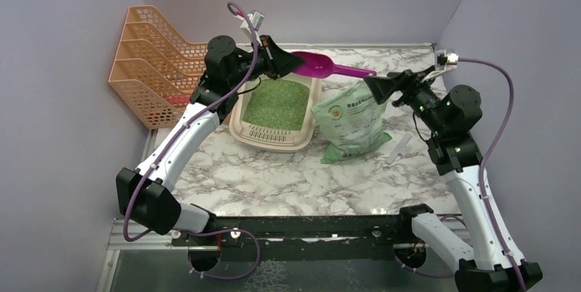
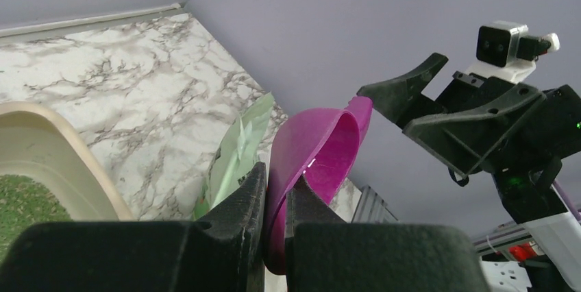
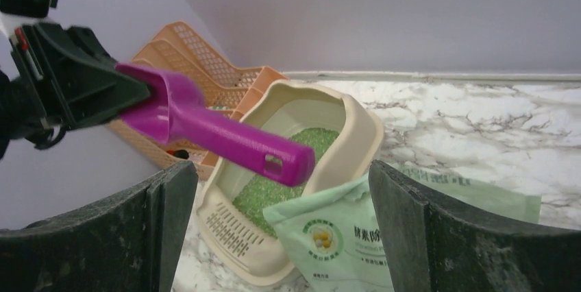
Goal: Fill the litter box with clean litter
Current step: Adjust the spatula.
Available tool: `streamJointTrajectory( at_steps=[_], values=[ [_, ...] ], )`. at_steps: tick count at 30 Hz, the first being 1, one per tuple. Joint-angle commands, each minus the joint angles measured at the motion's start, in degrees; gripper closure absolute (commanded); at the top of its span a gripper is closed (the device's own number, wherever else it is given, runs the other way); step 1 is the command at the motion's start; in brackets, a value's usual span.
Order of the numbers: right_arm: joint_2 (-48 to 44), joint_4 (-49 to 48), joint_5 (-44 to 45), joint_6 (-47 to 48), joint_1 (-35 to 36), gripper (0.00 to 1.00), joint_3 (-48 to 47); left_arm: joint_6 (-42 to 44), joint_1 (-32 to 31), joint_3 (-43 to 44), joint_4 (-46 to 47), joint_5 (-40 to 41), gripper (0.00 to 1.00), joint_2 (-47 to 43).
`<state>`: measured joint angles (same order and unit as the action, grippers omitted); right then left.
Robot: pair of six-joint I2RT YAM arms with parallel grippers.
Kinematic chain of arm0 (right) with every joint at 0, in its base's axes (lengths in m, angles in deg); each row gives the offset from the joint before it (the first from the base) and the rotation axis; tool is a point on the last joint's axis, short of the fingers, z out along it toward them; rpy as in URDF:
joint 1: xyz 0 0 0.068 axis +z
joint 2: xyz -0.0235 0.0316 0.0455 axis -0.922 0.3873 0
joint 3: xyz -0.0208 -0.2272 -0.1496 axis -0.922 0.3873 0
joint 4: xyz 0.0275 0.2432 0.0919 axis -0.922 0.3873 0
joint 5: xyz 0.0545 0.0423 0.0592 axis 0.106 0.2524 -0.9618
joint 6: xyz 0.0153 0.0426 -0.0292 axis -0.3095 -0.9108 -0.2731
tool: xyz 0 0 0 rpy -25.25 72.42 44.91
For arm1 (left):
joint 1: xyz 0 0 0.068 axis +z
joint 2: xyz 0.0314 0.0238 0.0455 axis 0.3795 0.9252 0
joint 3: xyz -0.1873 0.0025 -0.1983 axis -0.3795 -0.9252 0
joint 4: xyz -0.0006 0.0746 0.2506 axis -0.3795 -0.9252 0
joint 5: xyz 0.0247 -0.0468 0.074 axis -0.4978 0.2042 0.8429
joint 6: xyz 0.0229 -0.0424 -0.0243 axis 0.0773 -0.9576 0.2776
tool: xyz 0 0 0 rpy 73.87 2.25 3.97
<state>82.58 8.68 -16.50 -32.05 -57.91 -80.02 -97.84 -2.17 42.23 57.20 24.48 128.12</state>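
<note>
litter box [image 1: 270, 143] holds litter [image 1: 277, 103]; bag [image 1: 353, 124] right of it; rack [image 1: 147, 66] left

The left gripper [image 2: 274, 192] pinches the wall of the pink scoop [image 2: 322, 148], whose bowl rises edge-on between its black fingers. Beside it pokes the green bag [image 2: 236, 155] (only a creased corner shows). The beige litter box [image 2: 65, 158], with green litter [image 2: 20, 203] inside, sits lower left on the marble table [image 2: 137, 79]. At the right is the right gripper [image 2: 384, 107], jaws apart.

I find open table [image 1: 288, 182] across the lower centre of the top view. The rack [image 1: 154, 66] walls the upper left; box [image 1: 270, 138] and bag [image 1: 353, 124] crowd the middle, with the scoop [image 1: 322, 66] barring the air above.
</note>
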Motion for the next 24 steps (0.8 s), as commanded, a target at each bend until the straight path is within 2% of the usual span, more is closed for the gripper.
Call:
streamJointTrajectory(
  at_steps=[1, 3, 6, 8, 10, 13, 14, 16, 19, 24],
  values=[
    [5.67, 7.72, 2.53, -0.72, -0.89, 0.0, -8.16, -3.6, 0.38, -0.66, 7.07, -2.92, 1.0, -0.51],
    [7.65, 3.76, -6.04, -6.08, -4.16, 0.0, -7.12, -3.98, 0.43, -1.12, 7.21, -2.9, 1.0, -0.39],
    [14.4, -4.29, -28.61, -17.94, -12.65, 0.0, -7.42, -4.64, 1.07, -1.34, 6.43, -2.85, 1.0, -0.01],
    [18.83, -10.13, -37.58, -26.48, -15.97, 0.0, -8.27, -5.34, 1.89, -1.72, 6.06, -2.52, 1.0, 0.12],
    [20.62, -9.23, -38.02, -27.56, -16.5, 0.0, -10.67, -6.33, 3.01, -2.29, 6.63, -2.65, 1.0, 0.12],
    [17.63, -3.37, -27.27, -29.47, -16.51, 0.0, -11.28, -8.4, 4.7, -3.2, 8.9, -3.7, 1.0, 0.11],
    [16.16, -5.32, -26.29, -29.12, -16.51, 0.0, -10.06, -9.63, 5.16, -3.62, 9.86, -4.22, 1.0, 0.19],
    [13.64, -15.57, -29.82, -26.81, -16.5, 0.0, -6.09, -10.71, 5.55, -3.78, 10.97, -5.03, 1.0, 0.7],
    [12.15, -26.37, -34.35, -29.93, -16.51, 0.0, -2.04, -11.33, 5.57, -3.25, 11.38, -6.28, 1.0, 1.72],
    [15.64, -34.54, -41.42, -35.87, -16.44, 0.04, -1.14, -13.43, 5.41, -1.99, 15.2, -12.26, 1.0, 3.97]
  ],
)
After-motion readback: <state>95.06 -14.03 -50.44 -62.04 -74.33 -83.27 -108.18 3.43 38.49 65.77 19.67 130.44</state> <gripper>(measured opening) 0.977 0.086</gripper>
